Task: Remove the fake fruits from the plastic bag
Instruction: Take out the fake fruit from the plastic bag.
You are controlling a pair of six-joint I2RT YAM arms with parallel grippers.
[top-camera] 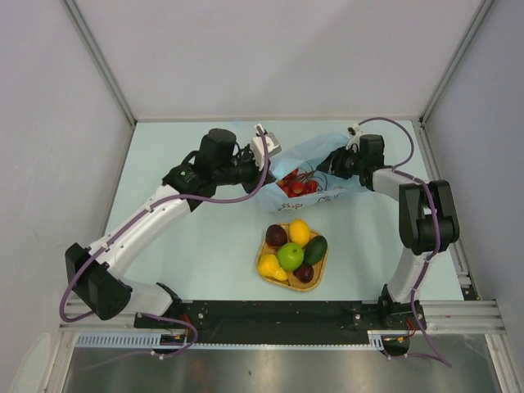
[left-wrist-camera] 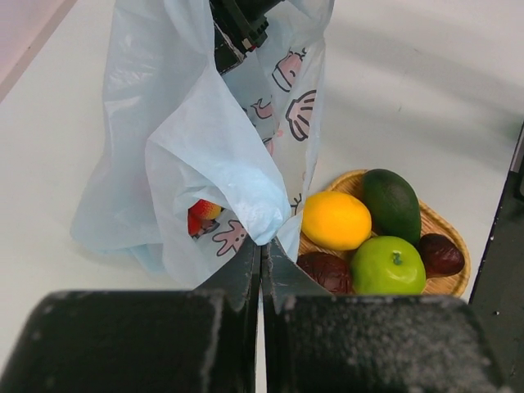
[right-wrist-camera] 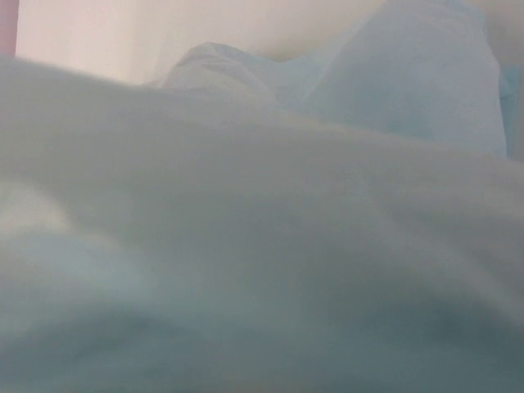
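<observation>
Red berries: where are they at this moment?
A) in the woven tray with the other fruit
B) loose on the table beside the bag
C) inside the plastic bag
C: the red berries lie within the plastic bag, seen through its open mouth, and none sit in the woven tray.

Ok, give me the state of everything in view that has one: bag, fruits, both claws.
plastic bag: on the table, one edge lifted.
left claw: shut on the bag's edge.
right claw: at the bag, jaws hidden.
red berries: inside the bag.
lemon: in the woven tray.
green apple: in the tray.
avocado: in the tray.
plums: both in the tray.
pear: in the tray.
</observation>
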